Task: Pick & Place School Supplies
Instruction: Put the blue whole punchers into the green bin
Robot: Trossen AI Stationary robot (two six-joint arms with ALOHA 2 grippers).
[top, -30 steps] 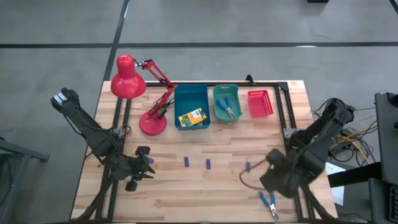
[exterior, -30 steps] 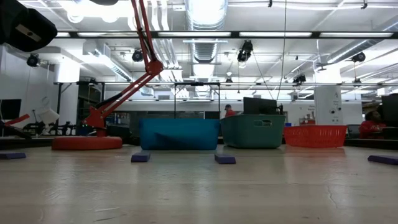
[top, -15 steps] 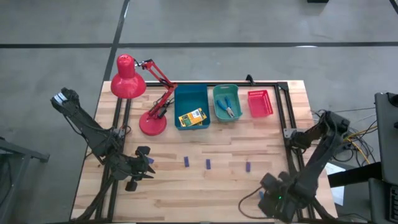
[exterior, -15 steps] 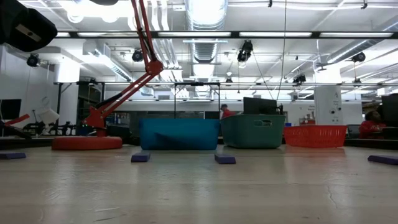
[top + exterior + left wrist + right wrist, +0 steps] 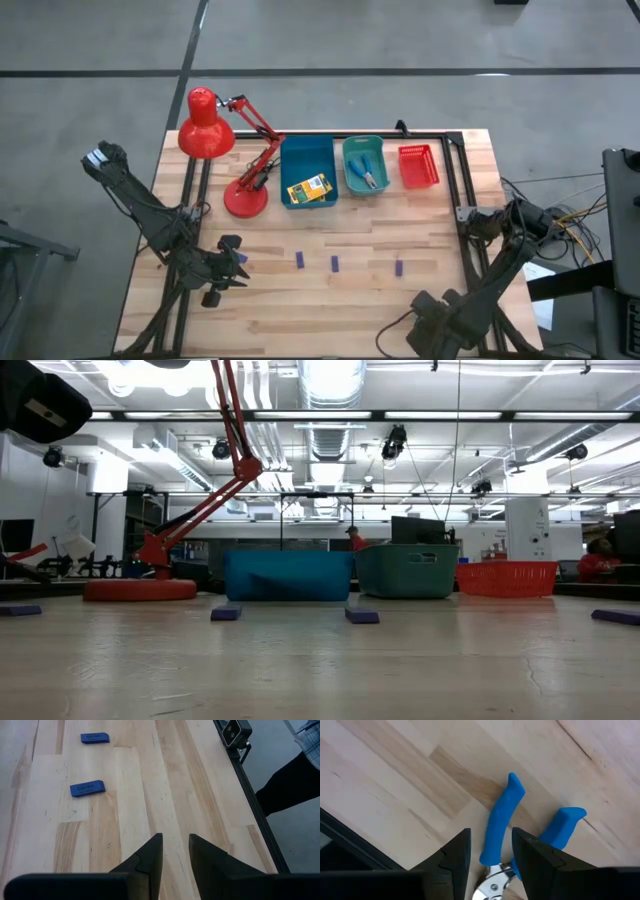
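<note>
Blue-handled pliers [image 5: 520, 835] lie flat on the wooden table near its front right corner. My right gripper [image 5: 491, 834] points down over them, open, one finger on either side of one blue handle [image 5: 501, 815]. In the high view this gripper [image 5: 437, 322] hides the pliers. Four purple erasers [image 5: 299, 260] [image 5: 335, 263] [image 5: 398, 267] lie flat in a row mid-table. My left gripper [image 5: 175, 839] hovers at the left [image 5: 236, 264], slightly open, with nothing between its fingers. A yellow crayon box [image 5: 308, 189] lies in the blue bin [image 5: 300, 152]. Another blue-handled tool [image 5: 366, 174] lies in the teal bin [image 5: 350, 150]. My right gripper straddles one blue handle [image 5: 495, 845] of the pliers from above, fingers pointing down and across it. I cannot tell whether either finger touches the handle. The pliers lie flat on the table.
A red desk lamp [image 5: 215, 140] stands at the far left beside the bins. A red basket [image 5: 418, 165] sits at the far right of the row. Black rails [image 5: 462, 190] run along the table's sides. Bare wood lies between the erasers and the front edge.
My right gripper has moved down and toward the table's near edge, ending over the pliers, which it now covers in the high view.
</note>
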